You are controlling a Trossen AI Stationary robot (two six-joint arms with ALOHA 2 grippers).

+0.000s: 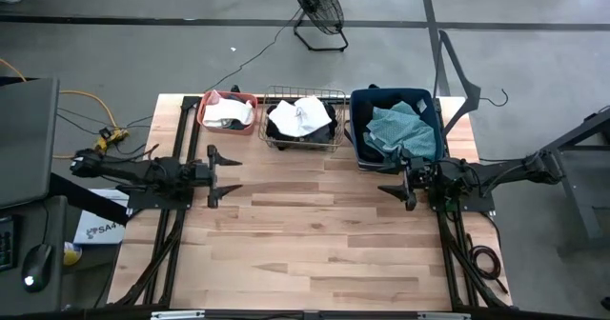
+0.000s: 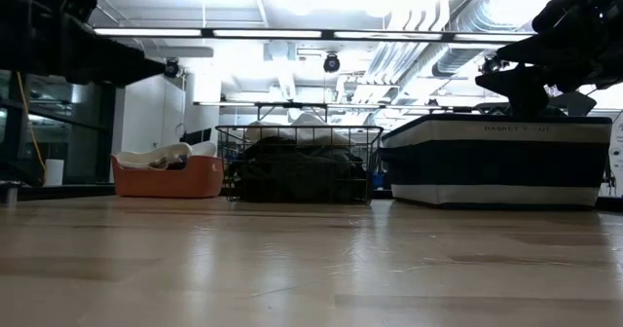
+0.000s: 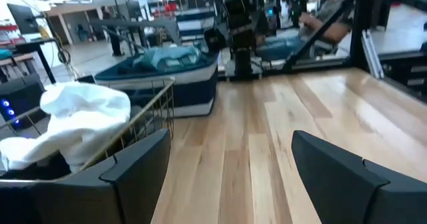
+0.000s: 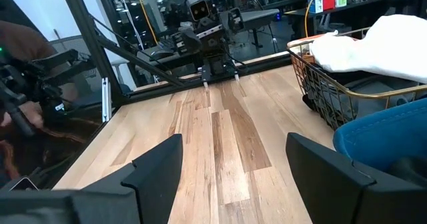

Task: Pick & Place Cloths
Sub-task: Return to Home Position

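A pale wooden tabletop (image 1: 315,244) stands on a grey concrete floor (image 1: 172,44). A black fan (image 1: 319,4) sits beyond its far edge. Strip lights (image 2: 292,33) and what look like silver ducts (image 2: 438,35) cross the ceiling.

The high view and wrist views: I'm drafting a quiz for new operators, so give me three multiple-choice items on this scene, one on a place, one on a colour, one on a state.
1. Of the coral tub, gold wire basket and dark blue bin, which holds the teal cloth?
A tub; B basket; C bin.
2. What colour is the top cloth in the basket?
A white; B pink; C teal.
3. The left gripper and right gripper are:
A both open and empty; B both shut on cloths; C one open, one shut.

Answers:
1 C, the teal cloth lies inside the bin at the right end of the row.
2 A, the top cloth is white, heaped above the basket's rim.
3 A, each wrist view shows that arm's jaws wide apart, holding nothing.
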